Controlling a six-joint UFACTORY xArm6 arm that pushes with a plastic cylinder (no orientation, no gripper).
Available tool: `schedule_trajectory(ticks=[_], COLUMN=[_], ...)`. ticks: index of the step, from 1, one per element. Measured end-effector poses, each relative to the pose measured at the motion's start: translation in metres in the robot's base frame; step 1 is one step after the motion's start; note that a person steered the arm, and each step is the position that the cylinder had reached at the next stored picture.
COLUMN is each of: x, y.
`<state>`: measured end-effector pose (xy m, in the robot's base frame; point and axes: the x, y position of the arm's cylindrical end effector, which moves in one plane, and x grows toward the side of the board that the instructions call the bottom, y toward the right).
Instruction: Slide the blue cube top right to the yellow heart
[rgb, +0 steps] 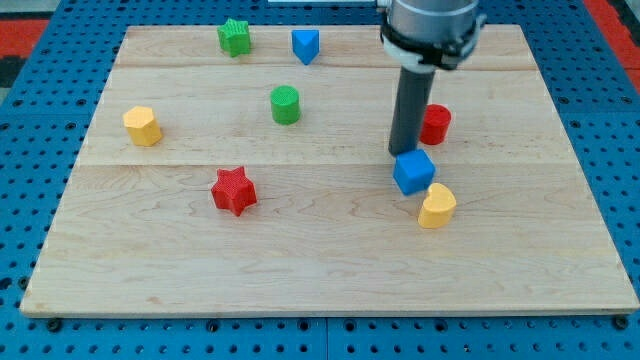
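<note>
Camera view: counter (330, 270) with blocks; no pincer fitted, only the rod.
My tip (403, 152) touches the blue cube (413, 171) at its top-left edge; cube sits just beside the yellow heart (436, 206), to its upper left. Red cylinder (435, 124) just behind the rod.

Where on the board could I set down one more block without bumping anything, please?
The widest bare patch runs along the view's bottom, below the red star and the yellow heart. The strip between the yellow hexagon block and the green cylinder is free too. It is crowded around my tip, at the blue cube and red cylinder.
</note>
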<state>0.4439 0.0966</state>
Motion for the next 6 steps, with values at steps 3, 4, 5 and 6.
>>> schedule_trajectory(ticks=[3, 4, 5, 6], x=[0.043, 0.065, 0.066, 0.059], y=[0.002, -0.02, 0.025, 0.045])
